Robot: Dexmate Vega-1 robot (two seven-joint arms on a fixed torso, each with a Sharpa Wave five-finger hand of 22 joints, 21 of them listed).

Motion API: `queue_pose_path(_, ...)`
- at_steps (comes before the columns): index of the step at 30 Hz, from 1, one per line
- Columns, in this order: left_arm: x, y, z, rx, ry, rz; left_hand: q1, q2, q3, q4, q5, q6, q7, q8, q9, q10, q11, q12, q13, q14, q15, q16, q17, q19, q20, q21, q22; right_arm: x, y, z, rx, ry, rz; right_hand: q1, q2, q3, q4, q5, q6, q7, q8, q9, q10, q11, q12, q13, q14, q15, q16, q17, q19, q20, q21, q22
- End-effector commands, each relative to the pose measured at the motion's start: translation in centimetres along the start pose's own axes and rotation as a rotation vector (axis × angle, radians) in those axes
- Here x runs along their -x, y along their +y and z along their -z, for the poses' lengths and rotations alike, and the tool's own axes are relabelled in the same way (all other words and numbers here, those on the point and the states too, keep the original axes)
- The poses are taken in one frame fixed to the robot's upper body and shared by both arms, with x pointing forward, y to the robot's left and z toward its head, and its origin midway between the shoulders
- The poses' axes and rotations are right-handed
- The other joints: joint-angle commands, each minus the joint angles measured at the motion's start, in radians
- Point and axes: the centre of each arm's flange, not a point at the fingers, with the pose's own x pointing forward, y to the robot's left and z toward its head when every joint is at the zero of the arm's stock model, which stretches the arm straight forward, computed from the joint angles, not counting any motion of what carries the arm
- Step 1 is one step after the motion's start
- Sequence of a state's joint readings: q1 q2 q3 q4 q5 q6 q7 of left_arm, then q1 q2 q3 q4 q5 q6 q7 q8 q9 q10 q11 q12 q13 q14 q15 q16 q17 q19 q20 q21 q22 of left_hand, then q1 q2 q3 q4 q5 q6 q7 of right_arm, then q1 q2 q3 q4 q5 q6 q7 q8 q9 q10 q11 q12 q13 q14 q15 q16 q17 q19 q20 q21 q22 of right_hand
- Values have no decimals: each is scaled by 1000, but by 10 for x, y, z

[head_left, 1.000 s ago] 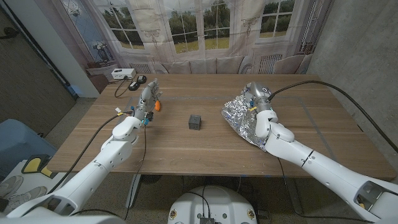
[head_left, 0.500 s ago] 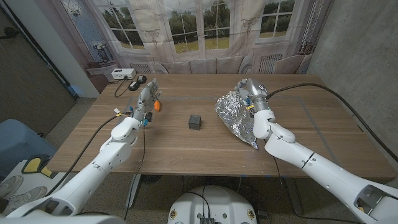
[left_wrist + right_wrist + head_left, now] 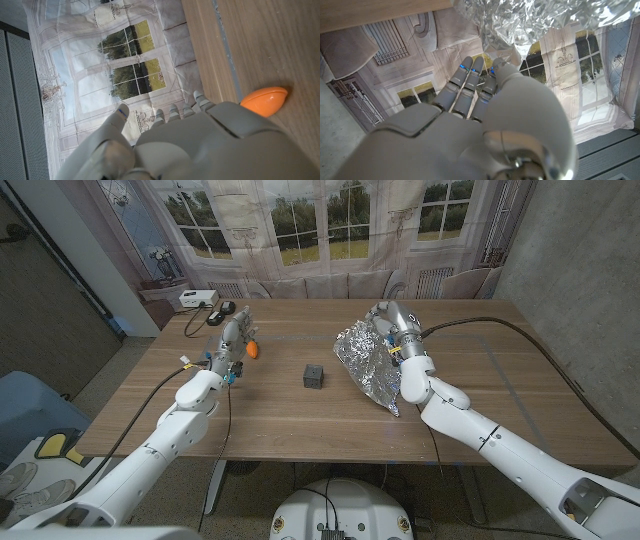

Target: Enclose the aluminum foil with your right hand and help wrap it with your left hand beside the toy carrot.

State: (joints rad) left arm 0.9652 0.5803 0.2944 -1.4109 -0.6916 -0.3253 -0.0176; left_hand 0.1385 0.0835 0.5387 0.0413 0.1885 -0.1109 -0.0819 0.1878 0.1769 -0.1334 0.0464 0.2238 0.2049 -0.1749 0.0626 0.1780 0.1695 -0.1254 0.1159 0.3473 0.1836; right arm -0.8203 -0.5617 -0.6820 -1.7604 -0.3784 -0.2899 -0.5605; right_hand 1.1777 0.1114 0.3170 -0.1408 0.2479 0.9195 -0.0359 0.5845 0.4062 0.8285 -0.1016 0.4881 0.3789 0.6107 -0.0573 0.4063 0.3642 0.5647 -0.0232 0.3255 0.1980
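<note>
No legible text, label or number anywhere.

The right hand (image 3: 391, 326) partly covers the crumpled silver aluminium foil sheet (image 3: 368, 360), hiding their contact. The left hand (image 3: 233, 340) hides part of the small orange toy carrot (image 3: 256, 350). The small dark cube (image 3: 313, 376) is too small to identify.

Even, soft light is falling across the table (image 3: 300, 410); foil (image 3: 368, 362) is glinting brightly; head view's edges are bowing.

Black cube (image 3: 314, 375) between foil (image 3: 368, 360) and carrot (image 3: 254, 350)
</note>
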Motion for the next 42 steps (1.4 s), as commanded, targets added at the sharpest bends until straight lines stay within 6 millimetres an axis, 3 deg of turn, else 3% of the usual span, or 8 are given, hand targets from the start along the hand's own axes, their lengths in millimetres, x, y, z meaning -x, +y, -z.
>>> queue_pose_path(1,7,4,-1,4,-8,-12,-10,0,-4,-1,7,4,1,-1,3,4,4,0,0,-22,5,4,3,7,4,-1,4,-11,10,-21,-109,-65,-20,6,6,-7,-2,8,-3,1,9,0,7,-7,6,8,9,-168,-7,2,1,-6,9,1)
queue_pose_path(23,15,8,2,15,-10,-20,-12,1,-6,-3,8,4,0,-2,3,3,4,-1,-1,-22,4,3,3,8,5,-5,4,-29,30,-56,-238,-182,-169,9,7,-24,0,18,-2,7,20,-2,15,-3,10,14,6,-166,-27,10,-10,-2,13,2)
queue_pose_path(42,24,16,2,19,-21,-41,-14,2,-8,-4,8,5,-1,-1,2,5,4,0,-1,-21,5,3,3,11,4,-8,4,-39,67,-85,-266,-230,-231,9,8,-38,2,24,-3,4,23,-10,15,-9,8,14,8,-165,-38,17,-14,-2,17,2)
